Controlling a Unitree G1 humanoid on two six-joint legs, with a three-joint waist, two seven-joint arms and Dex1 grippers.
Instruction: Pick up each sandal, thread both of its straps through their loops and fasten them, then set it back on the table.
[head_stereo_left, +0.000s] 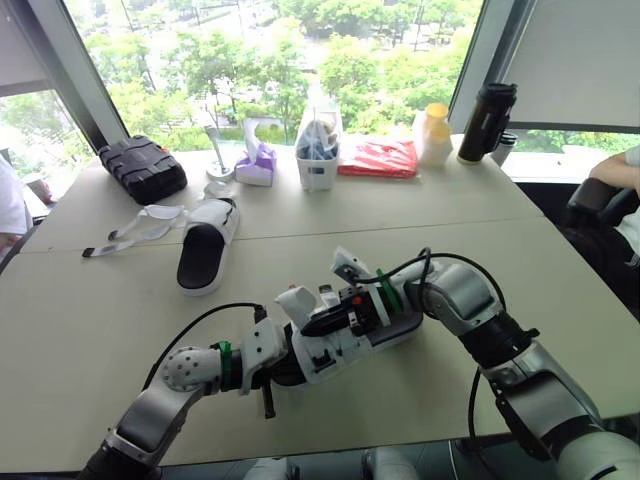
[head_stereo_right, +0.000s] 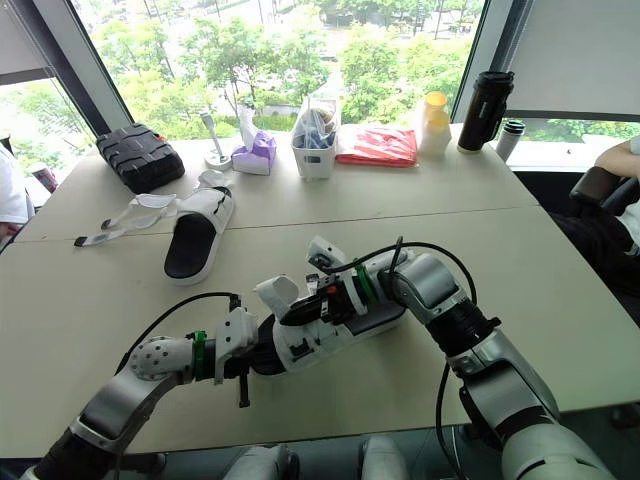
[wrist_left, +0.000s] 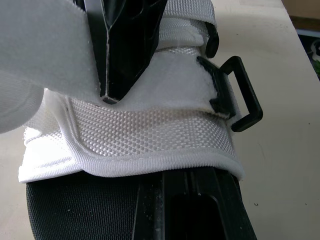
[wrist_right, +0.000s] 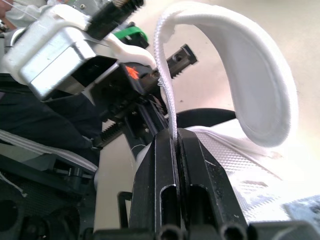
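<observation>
One white-and-black sandal is held just above the near middle of the table between both grippers. My right gripper is shut on one of its white straps, which arches up from the pinched point. A black loop sticks out at the sandal's side, beside the woven white upper. My left gripper is shut on the sandal's near edge, under that upper. Another strap end stands up loose. The other sandal lies flat at the back left with its straps undone.
Along the window side stand a black case, a tissue box, a white bin, a red packet, a yellow-capped bottle and a black flask. Loose strips lie beside the far sandal. A person's arm rests at the right.
</observation>
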